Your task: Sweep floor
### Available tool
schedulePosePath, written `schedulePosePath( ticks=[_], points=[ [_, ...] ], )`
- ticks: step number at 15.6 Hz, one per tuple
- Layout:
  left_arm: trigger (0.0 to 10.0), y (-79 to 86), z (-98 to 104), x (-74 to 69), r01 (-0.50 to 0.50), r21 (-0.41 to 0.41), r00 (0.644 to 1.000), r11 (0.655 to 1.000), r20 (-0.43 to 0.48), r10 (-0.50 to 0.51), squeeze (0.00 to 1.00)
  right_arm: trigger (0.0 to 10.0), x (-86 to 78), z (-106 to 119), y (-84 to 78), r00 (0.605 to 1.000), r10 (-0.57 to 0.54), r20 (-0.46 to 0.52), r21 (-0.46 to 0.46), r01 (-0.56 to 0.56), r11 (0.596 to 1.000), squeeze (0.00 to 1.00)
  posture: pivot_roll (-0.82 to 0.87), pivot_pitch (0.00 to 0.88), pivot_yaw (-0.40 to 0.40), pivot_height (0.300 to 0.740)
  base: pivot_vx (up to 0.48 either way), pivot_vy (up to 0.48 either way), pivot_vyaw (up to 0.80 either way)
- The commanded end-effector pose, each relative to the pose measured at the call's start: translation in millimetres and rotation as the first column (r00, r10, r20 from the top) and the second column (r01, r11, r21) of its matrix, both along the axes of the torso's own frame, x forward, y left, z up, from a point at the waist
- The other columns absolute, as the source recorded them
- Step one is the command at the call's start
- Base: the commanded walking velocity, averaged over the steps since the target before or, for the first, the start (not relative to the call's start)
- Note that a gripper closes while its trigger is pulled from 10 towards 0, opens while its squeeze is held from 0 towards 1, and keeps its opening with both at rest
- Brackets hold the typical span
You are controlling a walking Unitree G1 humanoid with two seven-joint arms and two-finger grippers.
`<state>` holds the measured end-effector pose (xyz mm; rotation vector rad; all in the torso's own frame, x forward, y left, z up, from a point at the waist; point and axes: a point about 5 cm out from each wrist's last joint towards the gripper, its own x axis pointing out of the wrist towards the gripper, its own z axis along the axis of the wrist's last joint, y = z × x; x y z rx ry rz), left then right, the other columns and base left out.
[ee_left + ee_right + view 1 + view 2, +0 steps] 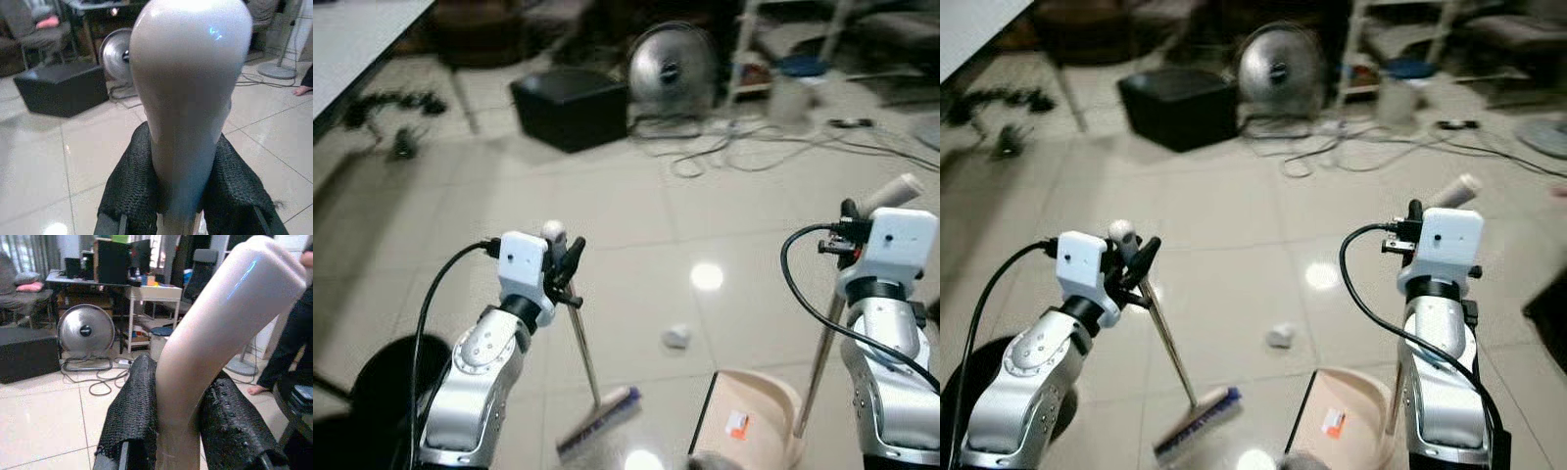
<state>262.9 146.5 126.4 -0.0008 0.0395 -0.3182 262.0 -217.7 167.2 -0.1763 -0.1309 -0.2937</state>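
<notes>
Left end effector (566, 266) grips the broom (597, 421); right end effector (849, 227) grips the dustpan (749, 416) handle, a white scrap (676, 337) between.

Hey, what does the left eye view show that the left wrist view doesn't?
The left eye view shows the broom head, the crumpled scrap, the dustpan and the right gripper on its handle. The left wrist view alone shows, close up, black fingers clamped round the broom handle's rounded tip. Both show the fan, black box and tiled floor.
</notes>
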Motion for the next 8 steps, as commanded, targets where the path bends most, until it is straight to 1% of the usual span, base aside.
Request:
schedulePosePath(
  ticks=[1,2,6,8],
  points=[
    [10.0,0.0,10.5,1.5,-0.004,0.001,0.998,1.000,0.059,0.004,0.00,10.0,-1.3,4.4,3.0,1.000,0.010,0.009,0.013,-0.010,1.000,0.00,0.04,0.034,0.067,0.740,0.000,0.000,-0.80],
    [10.0,-0.4,11.7,1.9,-0.004,-0.002,0.998,1.000,0.065,0.004,0.00,10.0,-1.5,3.6,3.1,1.000,0.009,0.004,0.018,-0.009,1.000,0.00,0.04,0.034,0.067,0.740,0.000,0.000,-0.53],
    [10.0,-1.6,15.5,4.6,-0.003,-0.008,0.996,1.000,0.084,0.004,0.00,10.0,-2.4,-1.1,2.8,1.000,0.008,-0.027,0.026,-0.007,1.000,0.00,0.04,0.035,0.072,0.740,0.329,0.000,0.00],
    [10.0,-1.9,15.4,5.0,-0.002,-0.008,0.996,1.000,0.085,0.003,0.00,10.0,-2.8,-2.9,1.7,0.999,0.000,-0.037,0.051,0.002,0.999,0.00,0.04,0.035,0.072,0.740,0.360,0.000,0.00]
  ],
)
